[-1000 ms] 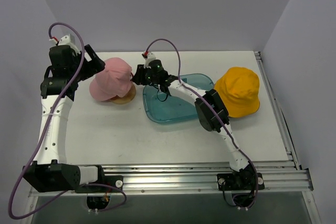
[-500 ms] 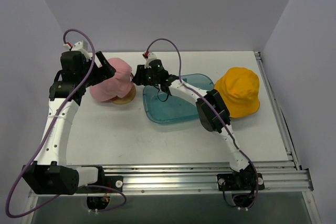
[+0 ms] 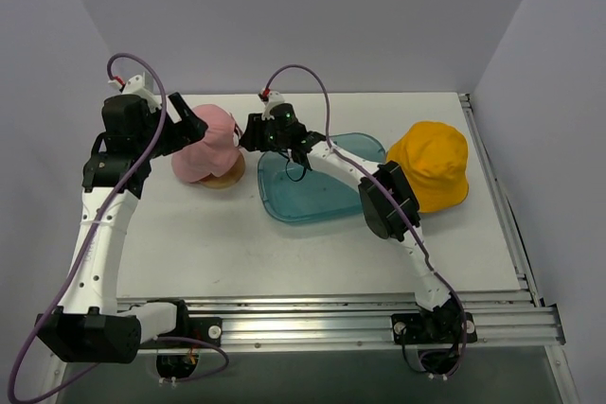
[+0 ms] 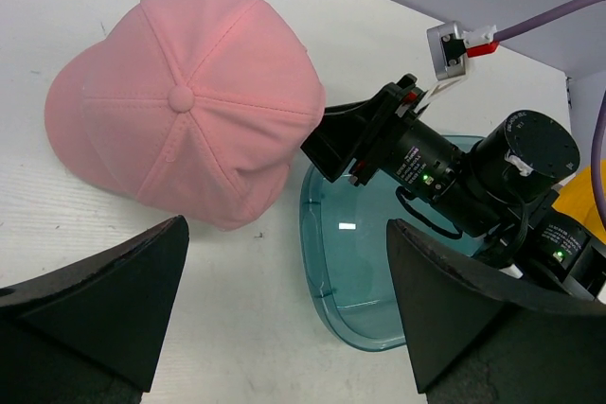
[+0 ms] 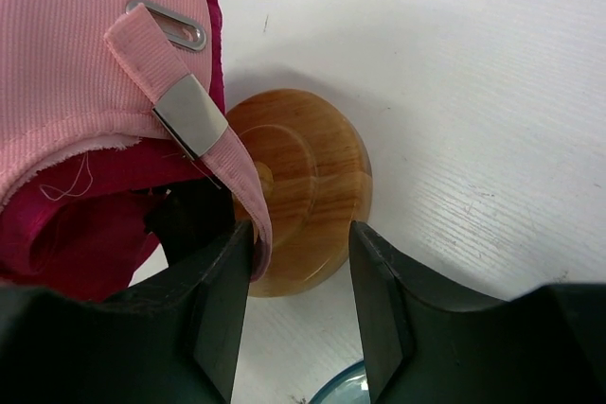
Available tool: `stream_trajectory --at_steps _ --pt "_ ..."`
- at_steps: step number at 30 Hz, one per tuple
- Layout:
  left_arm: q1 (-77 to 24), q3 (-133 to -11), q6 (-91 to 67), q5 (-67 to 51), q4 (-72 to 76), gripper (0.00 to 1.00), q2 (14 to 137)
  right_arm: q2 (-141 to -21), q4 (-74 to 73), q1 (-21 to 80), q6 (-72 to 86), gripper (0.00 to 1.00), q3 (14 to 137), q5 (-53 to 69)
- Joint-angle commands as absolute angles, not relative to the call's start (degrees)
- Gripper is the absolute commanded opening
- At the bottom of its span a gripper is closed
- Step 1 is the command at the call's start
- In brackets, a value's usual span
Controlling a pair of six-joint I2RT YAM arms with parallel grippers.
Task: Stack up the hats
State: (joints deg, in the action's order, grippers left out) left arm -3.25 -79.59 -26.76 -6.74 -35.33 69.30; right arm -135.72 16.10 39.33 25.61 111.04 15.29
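- Left gripper (image 4: 284, 234): fingers spread wide, holding nothing. It hovers over the far-left part of the counter (image 3: 237, 253), just left of the pale pink hat (image 3: 213, 137).
- Right gripper (image 5: 301, 231): narrowly open, gripping nothing. The hat's rear strap (image 5: 166, 73) ends against the inner face of one finger.
- The pale pink hat sits on the wooden stand (image 5: 312, 167), far-left.
- The yellow-orange hat (image 3: 431, 163) lies near the right edge.
- Room: the teal tray (image 3: 312, 201) sits mid-counter, just right of the stand. You have bare counter along the near edge.
- Only the right wrist view shows you the magenta lining of the pink hat.
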Motion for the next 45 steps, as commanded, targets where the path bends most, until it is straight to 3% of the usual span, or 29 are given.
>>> stream_trajectory --at_steps 1,19,45 --pt "-3.6 -81.2 -26.5 -8.4 -33.0 0.94 67.9 -131.0 15.7 38.9 25.3 0.41 112.8 14.9" --pt "-5.6 -76.8 -25.0 -8.5 -30.8 0.94 64.0 -129.6 16.7 38.8 26.1 0.40 113.6 15.5" --pt "-5.6 -77.9 -25.2 -9.5 -31.2 0.94 63.5 -127.3 16.6 38.8 25.8 0.46 115.4 15.6"
